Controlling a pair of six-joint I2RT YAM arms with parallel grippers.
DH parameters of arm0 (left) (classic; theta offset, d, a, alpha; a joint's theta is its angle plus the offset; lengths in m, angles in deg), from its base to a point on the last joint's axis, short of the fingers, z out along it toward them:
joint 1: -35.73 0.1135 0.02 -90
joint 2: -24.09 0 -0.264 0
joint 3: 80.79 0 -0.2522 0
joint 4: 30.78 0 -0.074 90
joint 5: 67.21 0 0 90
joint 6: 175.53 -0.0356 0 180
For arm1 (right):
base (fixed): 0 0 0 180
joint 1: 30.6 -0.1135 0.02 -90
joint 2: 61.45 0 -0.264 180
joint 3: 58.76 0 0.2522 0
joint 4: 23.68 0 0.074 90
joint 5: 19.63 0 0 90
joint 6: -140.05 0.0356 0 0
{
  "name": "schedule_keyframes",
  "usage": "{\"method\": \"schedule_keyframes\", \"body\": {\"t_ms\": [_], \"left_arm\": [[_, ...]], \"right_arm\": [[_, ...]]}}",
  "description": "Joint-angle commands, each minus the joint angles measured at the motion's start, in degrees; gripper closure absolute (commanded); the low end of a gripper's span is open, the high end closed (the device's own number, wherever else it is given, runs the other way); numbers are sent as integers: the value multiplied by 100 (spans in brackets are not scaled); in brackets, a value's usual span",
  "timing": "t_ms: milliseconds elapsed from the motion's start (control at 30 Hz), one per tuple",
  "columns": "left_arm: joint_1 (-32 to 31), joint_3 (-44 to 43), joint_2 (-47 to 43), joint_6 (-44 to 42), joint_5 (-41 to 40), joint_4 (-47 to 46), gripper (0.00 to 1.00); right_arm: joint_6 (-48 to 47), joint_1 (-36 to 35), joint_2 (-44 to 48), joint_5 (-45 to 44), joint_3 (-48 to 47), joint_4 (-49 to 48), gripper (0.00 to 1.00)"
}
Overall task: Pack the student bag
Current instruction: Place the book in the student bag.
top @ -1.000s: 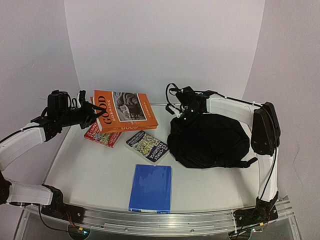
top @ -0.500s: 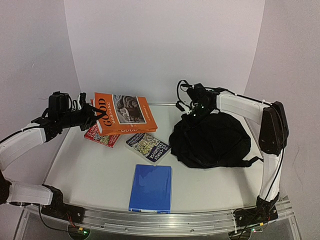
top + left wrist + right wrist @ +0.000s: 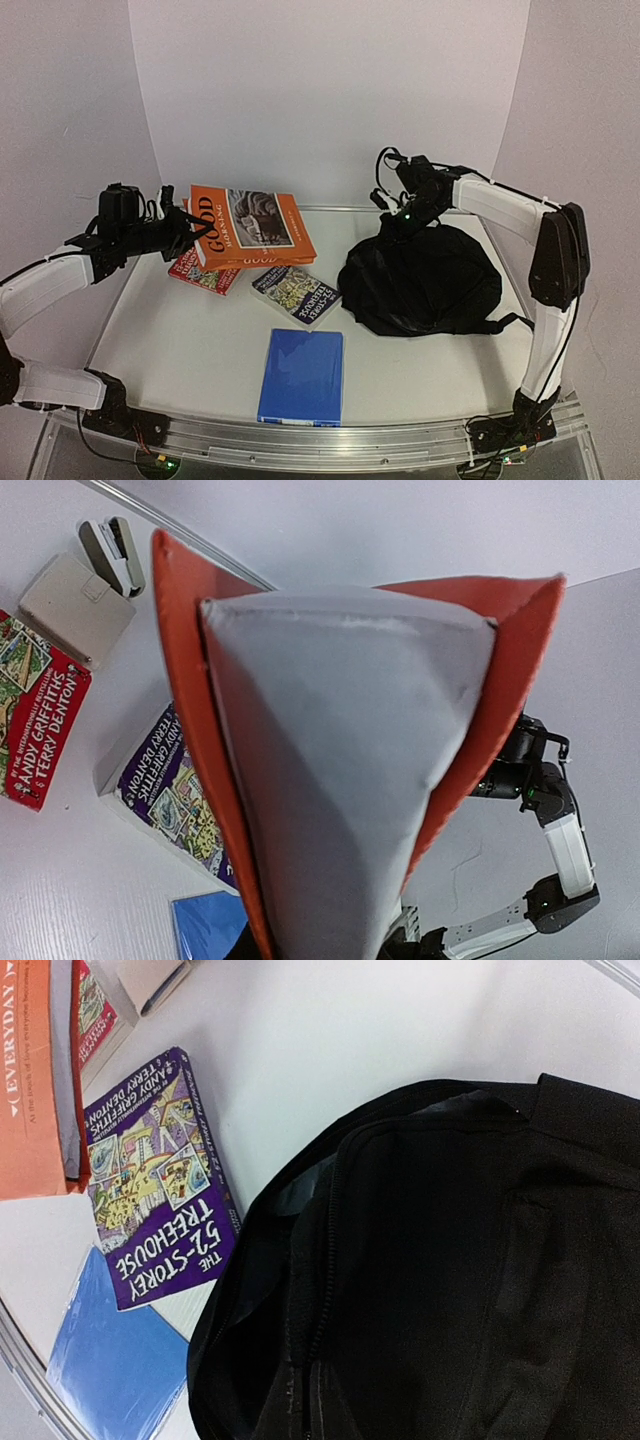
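The student bag (image 3: pixel 425 285) is a black soft backpack on the right of the table, its zipped mouth gaping towards the books (image 3: pixel 300 1260). My right gripper (image 3: pixel 404 216) is at the bag's raised far edge, shut on the fabric; its fingertips show at the bottom of the right wrist view. My left gripper (image 3: pixel 187 228) holds an orange "Good Morning" book (image 3: pixel 250 225) by its left edge, lifted off the table at the back left. In the left wrist view the book (image 3: pixel 340 730) sags open in a V and hides the fingers.
A red paperback (image 3: pixel 200 270) lies under the lifted book. A purple "52-Storey Treehouse" book (image 3: pixel 295 292) lies mid-table beside the bag's mouth. A blue book (image 3: pixel 302 375) lies near the front edge. A stapler (image 3: pixel 110 550) and a beige box (image 3: pixel 75 605) sit at the back.
My right gripper has shut on the bag's far edge and moved up and right, drawing the fabric into a peak. The left gripper and orange book have hardly moved.
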Motion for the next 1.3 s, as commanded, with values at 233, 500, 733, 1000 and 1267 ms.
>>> {"method": "schedule_keyframes", "body": {"t_ms": [233, 500, 733, 1000, 1267], "left_arm": [[-11, 785, 365, 1535, 866, -3026, 100], [-464, 543, 1115, 1772, 1086, -3894, 100], [-1071, 193, 2385, 1850, 985, -4311, 100], [-1575, -674, 4066, 2324, 1187, -5124, 100], [-1718, -1570, 4764, 2663, 884, -5109, 100]], "right_arm": [[134, 29, 394, 368, -1314, 10, 100], [155, 40, 561, 177, -1737, -81, 100], [237, 50, 773, 143, -1576, -332, 100], [496, 49, 847, 437, -1457, -620, 100], [898, 40, 835, 927, -1017, -945, 100]]}}
